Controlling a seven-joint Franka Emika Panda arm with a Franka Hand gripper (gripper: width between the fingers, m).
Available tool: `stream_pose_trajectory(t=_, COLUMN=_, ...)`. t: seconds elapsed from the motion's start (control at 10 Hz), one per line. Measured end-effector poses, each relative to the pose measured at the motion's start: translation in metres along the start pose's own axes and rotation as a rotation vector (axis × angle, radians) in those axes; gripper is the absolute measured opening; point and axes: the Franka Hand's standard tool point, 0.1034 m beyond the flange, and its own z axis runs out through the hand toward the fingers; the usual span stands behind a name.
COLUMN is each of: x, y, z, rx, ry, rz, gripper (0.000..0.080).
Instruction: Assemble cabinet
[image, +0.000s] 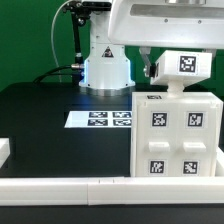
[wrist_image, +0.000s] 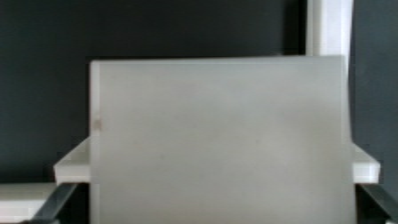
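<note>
1. Tool (image: 160, 72) sits at the top of the cabinet (image: 176, 135) on the exterior view's right; its fingers are hidden there, and the wrist view shows only dark finger edges low in the picture, with something pale gripped between them.
2. Left to right in the exterior view: a white rail (image: 5, 150) at the worktop's edge, then bare black worktop (image: 40, 120), then the marker board (image: 100, 119) lying flat near the arm's base (image: 106, 70), then the cabinet.
3. Upright on the worktop, the cabinet is a large white box carrying four square black-and-white tags on its facing side.
4. One more tagged white block (image: 185, 67) sits on top of it.
5. From the wrist view, a plain pale panel (wrist_image: 217, 140) fills most of the picture, with dark worktop (wrist_image: 45, 80) beside it.
</note>
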Motion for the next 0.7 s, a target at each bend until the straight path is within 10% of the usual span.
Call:
stream_pose_trajectory(t=0.2, x=-0.0042, y=-0.0016, z=0.0044, rx=-0.054, ry=0.011, rz=-0.063, gripper=0.056)
stream_pose_trajectory(t=0.7, x=-0.0024, y=0.0053, z=0.0043, rx=-0.021, ry=-0.01, rz=-0.015, gripper=0.056)
